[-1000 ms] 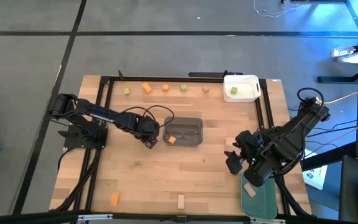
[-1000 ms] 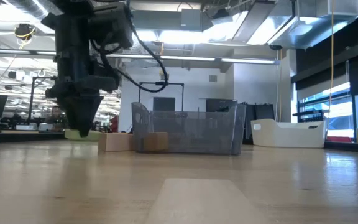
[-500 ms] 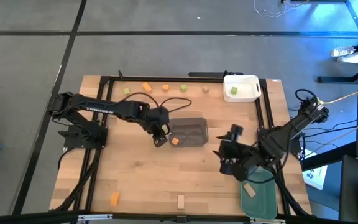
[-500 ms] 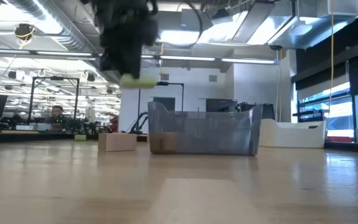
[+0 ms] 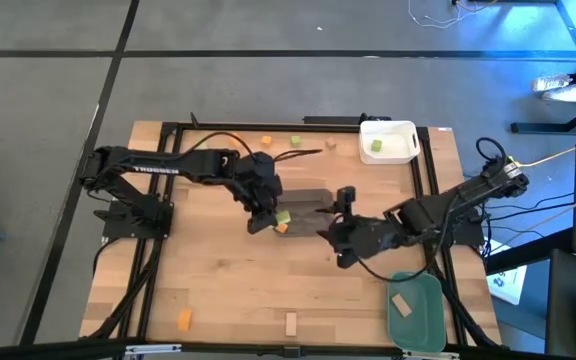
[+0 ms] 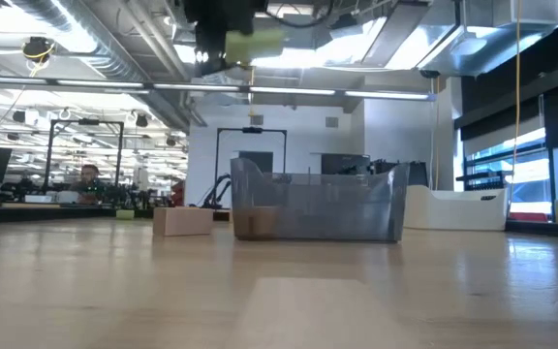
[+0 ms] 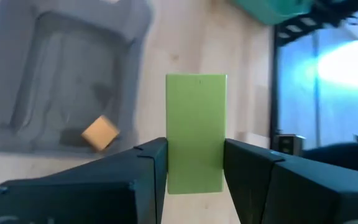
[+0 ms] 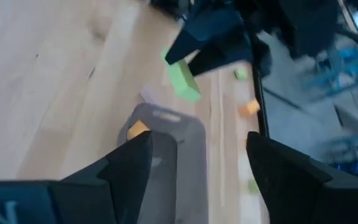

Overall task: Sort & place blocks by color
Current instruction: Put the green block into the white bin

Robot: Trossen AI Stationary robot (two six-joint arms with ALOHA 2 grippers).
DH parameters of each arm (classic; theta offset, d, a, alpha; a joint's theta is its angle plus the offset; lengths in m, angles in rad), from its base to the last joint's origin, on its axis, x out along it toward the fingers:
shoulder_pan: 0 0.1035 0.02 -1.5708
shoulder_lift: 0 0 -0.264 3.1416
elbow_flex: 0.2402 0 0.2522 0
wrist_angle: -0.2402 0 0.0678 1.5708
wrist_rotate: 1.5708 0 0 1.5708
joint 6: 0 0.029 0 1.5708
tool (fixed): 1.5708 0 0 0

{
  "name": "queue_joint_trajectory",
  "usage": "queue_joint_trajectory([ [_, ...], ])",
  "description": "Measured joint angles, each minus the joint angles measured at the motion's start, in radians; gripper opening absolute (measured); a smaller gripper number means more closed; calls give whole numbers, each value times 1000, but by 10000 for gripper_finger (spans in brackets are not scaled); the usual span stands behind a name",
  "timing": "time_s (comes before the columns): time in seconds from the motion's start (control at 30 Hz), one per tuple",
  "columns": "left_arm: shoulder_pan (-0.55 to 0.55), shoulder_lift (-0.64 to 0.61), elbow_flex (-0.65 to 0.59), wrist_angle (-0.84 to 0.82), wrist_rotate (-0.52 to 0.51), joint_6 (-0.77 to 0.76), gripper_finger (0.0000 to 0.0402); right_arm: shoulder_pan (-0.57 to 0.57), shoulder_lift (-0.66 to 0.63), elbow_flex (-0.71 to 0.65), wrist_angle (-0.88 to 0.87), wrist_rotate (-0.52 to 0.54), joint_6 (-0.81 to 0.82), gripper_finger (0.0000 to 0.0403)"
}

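Observation:
My left gripper (image 5: 273, 215) is shut on a light green bar (image 5: 283, 217), high above the left end of the grey tray (image 5: 313, 205). In the low view the bar (image 6: 255, 41) hangs well above the tray (image 6: 318, 206). An orange block (image 7: 99, 132) lies inside the tray. My right gripper (image 5: 331, 233) stands open by the tray's right end and holds nothing. Its wrist view looks at the green bar (image 8: 182, 79). My left gripper pinches the green bar by its two long sides (image 7: 173, 163), near one end, between its two fingers (image 7: 151, 165). The fingers slant down from the table's left and lie along the bar. The bar sticks out past them, lifted clear of table and tray.
A white tray (image 5: 400, 130) at the far right holds a green block (image 5: 375, 146). A green tray (image 5: 423, 315) at the near right holds a tan block (image 5: 400, 304). More blocks lie along the far edge (image 5: 266, 141). Two lie near the front, one orange (image 5: 184, 319) and one tan (image 5: 290, 322).
My left gripper has lifted the green bar off the table beside the tray, carried it up and rightward over the tray's left end, and rolled its wrist. The grey tray has slid slightly right. My right gripper has swung from the green tray toward the grey tray, rolling, still open.

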Motion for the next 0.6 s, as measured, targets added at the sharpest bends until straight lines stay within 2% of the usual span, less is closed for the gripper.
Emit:
queue_joint_trajectory([
  [0.17,-3,0,27,18,55,27,104,-42,16,0,123,-102,-174,262],
  [0.3,-3,0,27,65,125,26,104,-66,41,0,192,-172,-253,262],
  [0.43,-3,0,27,97,181,26,104,-78,73,0,229,-206,-307,262],
  [0.6,-3,0,27,110,204,26,104,-80,109,0,298,-216,-393,262],
])
